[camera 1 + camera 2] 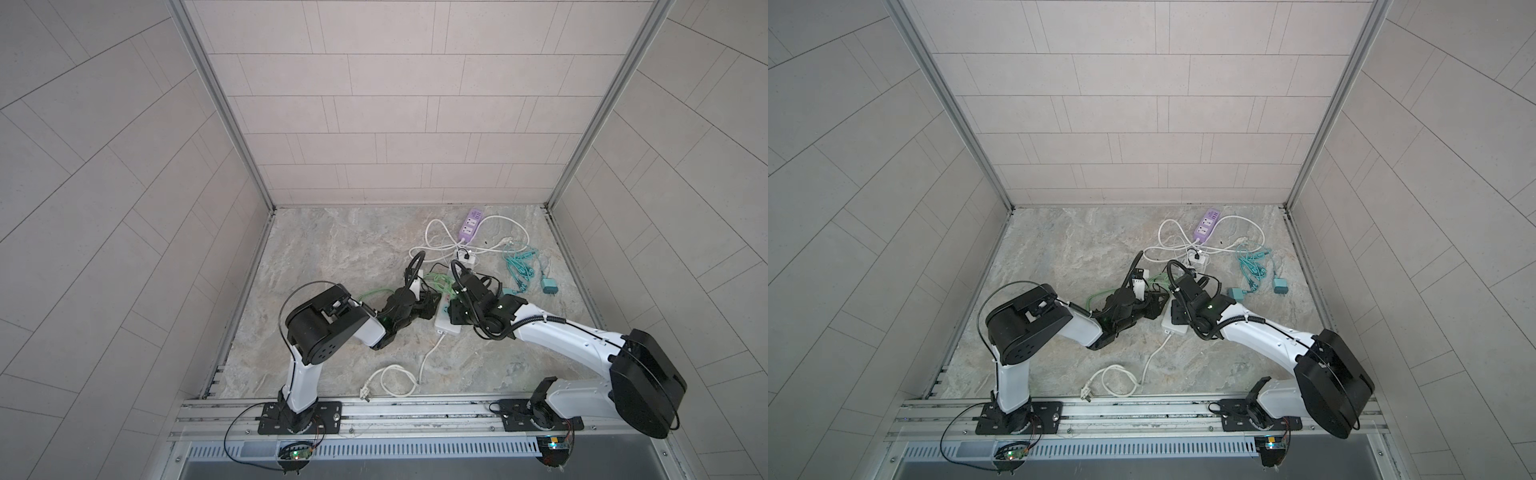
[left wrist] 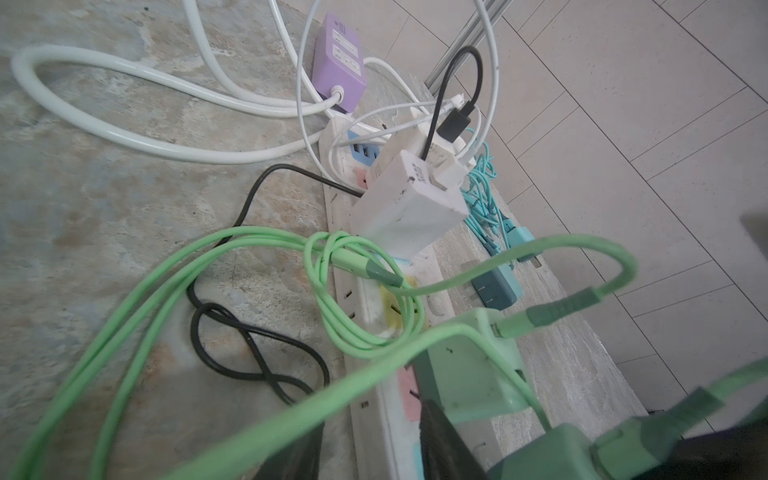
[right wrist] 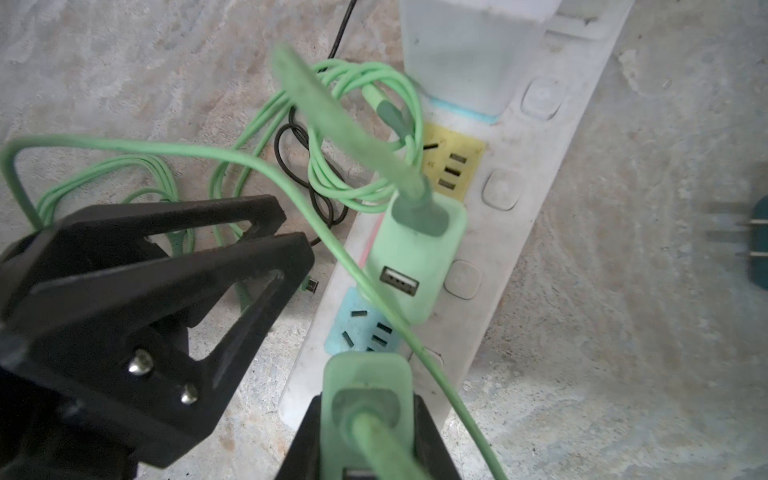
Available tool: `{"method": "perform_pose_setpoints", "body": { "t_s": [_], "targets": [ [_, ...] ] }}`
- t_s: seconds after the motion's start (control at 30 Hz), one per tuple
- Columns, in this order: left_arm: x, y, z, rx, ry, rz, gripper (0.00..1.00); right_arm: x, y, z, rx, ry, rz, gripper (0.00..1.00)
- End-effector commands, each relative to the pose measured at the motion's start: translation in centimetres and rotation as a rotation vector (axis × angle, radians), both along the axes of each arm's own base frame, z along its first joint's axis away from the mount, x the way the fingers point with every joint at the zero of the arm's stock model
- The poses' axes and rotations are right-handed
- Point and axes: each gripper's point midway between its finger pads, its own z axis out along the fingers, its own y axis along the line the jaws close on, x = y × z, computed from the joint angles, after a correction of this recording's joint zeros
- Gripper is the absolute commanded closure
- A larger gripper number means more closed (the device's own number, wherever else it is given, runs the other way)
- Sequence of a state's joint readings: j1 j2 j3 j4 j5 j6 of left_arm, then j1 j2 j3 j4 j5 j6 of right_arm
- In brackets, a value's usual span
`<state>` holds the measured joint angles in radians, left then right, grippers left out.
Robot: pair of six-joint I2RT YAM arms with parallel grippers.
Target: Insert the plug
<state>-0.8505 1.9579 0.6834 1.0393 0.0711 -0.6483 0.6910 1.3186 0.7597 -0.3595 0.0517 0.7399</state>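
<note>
**Held green plug sits just short of the blue socket**

The right pincer is clamped on it, above the near end of the power strip, whose long axis runs near-to-far. The socket is empty, just farther along, before the seated green charger. Prongs hidden. The left pincer, left of the strip, is nearly together; can't tell if it grips anything.

- We see the left arm toward seven o'clock in both top views — white link shells, bulky black joint housings.
- The right arm, toward four o'clock, matches; a ribbed black cable runs along it and a green light glows near its wrist.
- The left gripper has black fingers shaped as open triangles, with two silver screws.
</note>
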Motion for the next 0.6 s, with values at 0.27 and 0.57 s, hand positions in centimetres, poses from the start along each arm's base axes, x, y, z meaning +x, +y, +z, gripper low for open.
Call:
{"method": "perform_pose_setpoints", "body": {
  "t_s": [0.27, 0.57],
  "targets": [
    [-1.1, 0.7, 0.5, -0.042, 0.005, -0.008, 0.59, 1.3, -1.1, 1.6, -0.074, -0.106, -0.127, 1.0],
    [-2.8, -0.1, 0.0, -0.052, 0.023, -0.086, 0.64, 1.8, -0.4, 0.5, -0.061, -0.094, -0.155, 1.0]
  ]
}}
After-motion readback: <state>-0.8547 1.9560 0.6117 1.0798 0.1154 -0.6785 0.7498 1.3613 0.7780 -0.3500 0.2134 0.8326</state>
